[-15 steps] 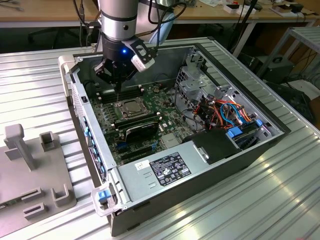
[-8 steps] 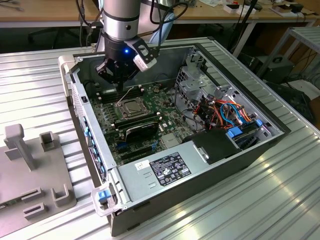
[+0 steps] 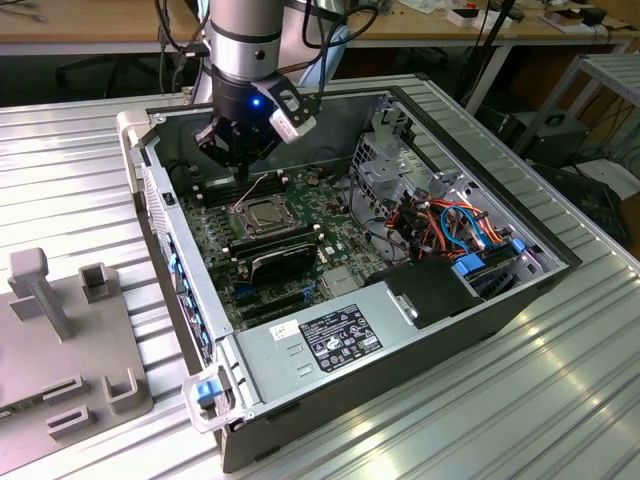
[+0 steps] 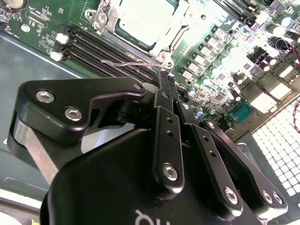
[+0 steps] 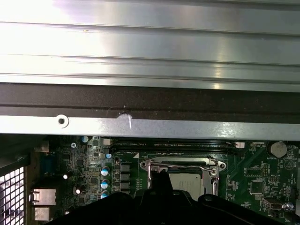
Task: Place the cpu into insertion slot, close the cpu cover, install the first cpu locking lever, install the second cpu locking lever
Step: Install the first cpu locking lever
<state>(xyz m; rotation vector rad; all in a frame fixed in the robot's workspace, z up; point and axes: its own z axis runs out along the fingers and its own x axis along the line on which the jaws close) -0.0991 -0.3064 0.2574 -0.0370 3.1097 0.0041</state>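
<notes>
My jaws are pressed together, pinching nothing I can see, and hang upper left of centre in the exterior view. The cpu point(image 3: 263, 214) lies just below their tips there, seated in the insertion slot point(image 4: 100, 18) with the cpu cover point(image 4: 182, 28) flat around it. A thin wire lever point(image 4: 125, 61) runs beside the socket. Lower centre, the grey power-supply box point(image 3: 252, 362) carries a black printed label point(image 3: 325, 343).

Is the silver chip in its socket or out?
In. The cpu lies flat inside the insertion slot, framed by its silver metal.
</notes>
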